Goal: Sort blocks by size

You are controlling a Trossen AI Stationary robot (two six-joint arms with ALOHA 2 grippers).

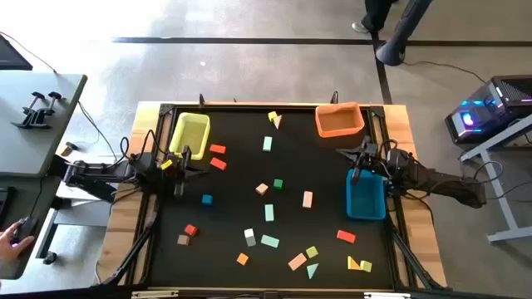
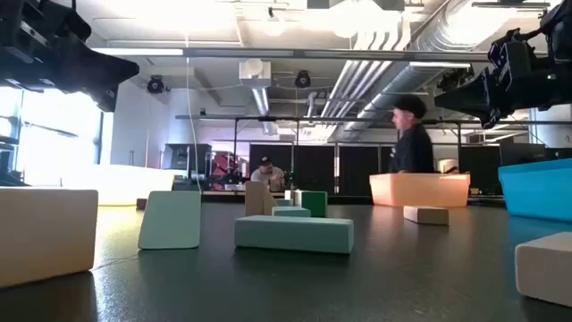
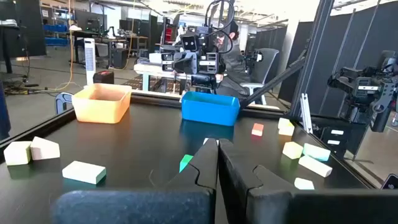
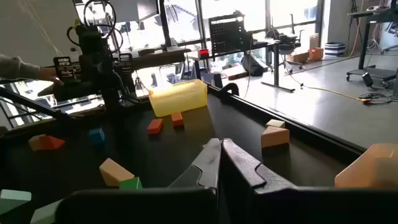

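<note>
Many small wooden blocks lie scattered flat on the black table, among them two red ones (image 1: 218, 156), a blue cube (image 1: 207, 199), a green cube (image 1: 278, 183), a pink bar (image 1: 307, 198) and a mint bar (image 2: 294, 233). My left gripper (image 1: 179, 166) (image 3: 217, 149) hovers shut beside the yellow bin and holds nothing. My right gripper (image 1: 358, 163) (image 4: 221, 150) hovers shut between the orange bin and the blue bin, also holding nothing. Both point toward the table's middle.
A yellow bin (image 1: 189, 133) stands at the far left, an orange bin (image 1: 339, 121) at the far right and a blue bin (image 1: 365, 196) at the right edge. A person (image 2: 411, 143) stands beyond the far edge. A hand (image 1: 12, 241) shows at the left.
</note>
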